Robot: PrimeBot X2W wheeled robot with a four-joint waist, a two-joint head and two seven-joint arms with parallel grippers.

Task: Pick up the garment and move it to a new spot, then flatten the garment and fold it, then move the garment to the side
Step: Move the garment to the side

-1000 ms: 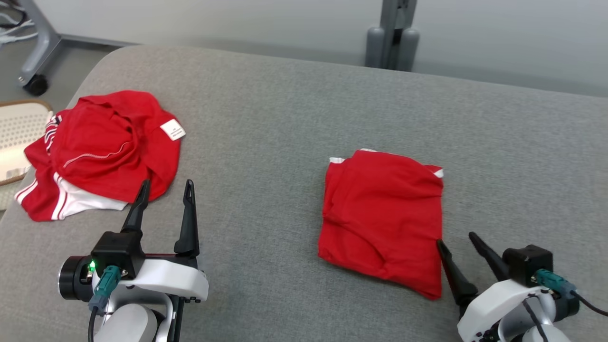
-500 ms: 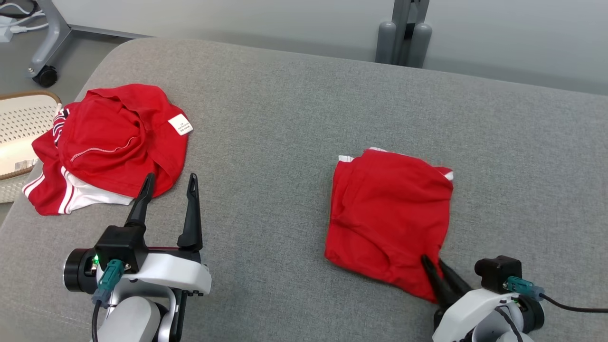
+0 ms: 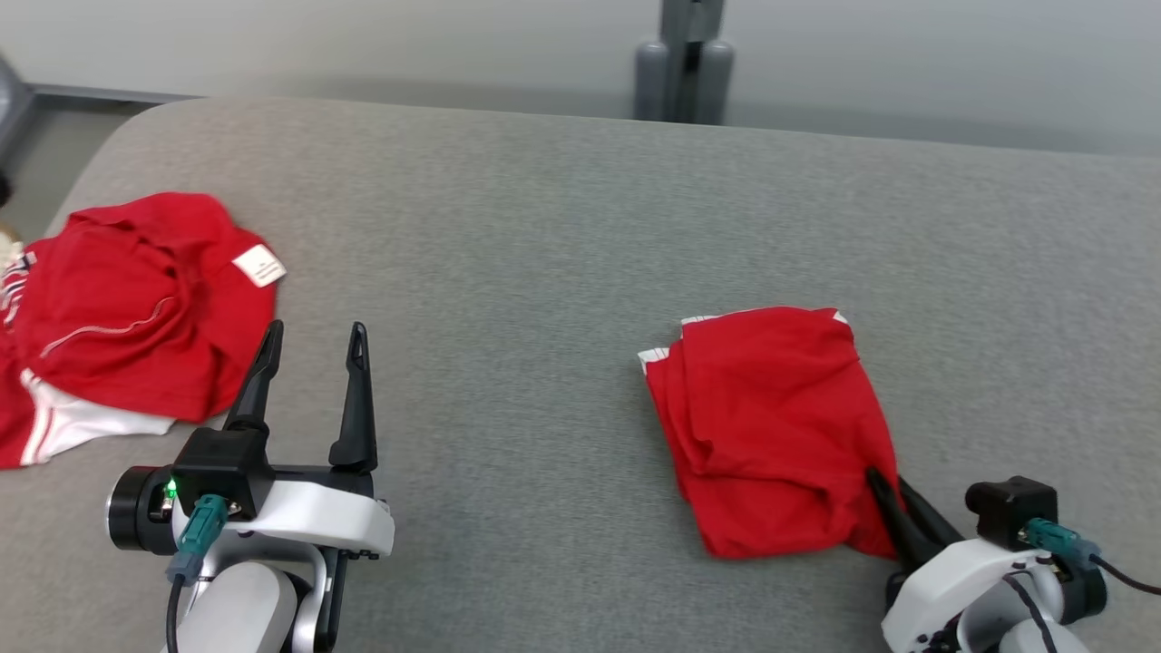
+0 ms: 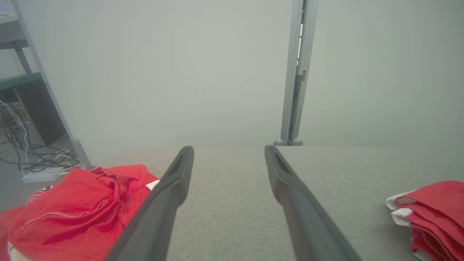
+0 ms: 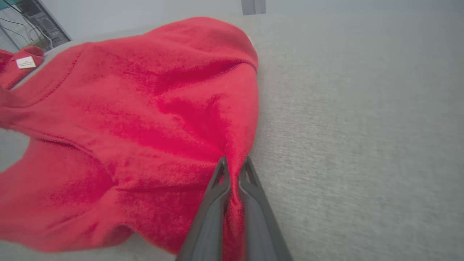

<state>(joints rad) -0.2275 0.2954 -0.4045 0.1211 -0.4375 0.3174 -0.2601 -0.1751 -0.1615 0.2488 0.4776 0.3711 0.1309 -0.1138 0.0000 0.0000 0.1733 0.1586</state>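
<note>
Two pincers: one is clenched on cloth and one is idle, so read them apart.
Right pincer (image 3: 884,481): its fingers are pinched tight on the near right corner of the folded red knit garment (image 3: 771,426). Your right wrist view shows a ridge of red cloth squeezed between the two dark fingers (image 5: 235,161).
Why that corner: it is the edge nearest this arm. A grip there probably lets you drag or lift the whole fold sideways without reaching across it.
Garment: it lies folded, right of centre on the grey woven padded surface (image 3: 508,227), with white trim showing at its far edge. Folding looks done, so I judge the move to the side is the step in hand.
Risk: one corner carries several layers, so the fold may slide open if you pull fast.
Left pincer (image 3: 317,328): its fingers are spread wide and grasp nothing. It hovers low over bare surface, well apart from the fold.
Neighbour: a crumpled red garment with white stripes and a white label (image 3: 118,308) sits just beside the left pincer's outer finger.
Backdrop: a grey upright post (image 3: 685,63) stands beyond the far edge.
In the way: nothing lies to the right of the fold. The crumpled heap takes up the left end, so the right looks the easier side.
</note>
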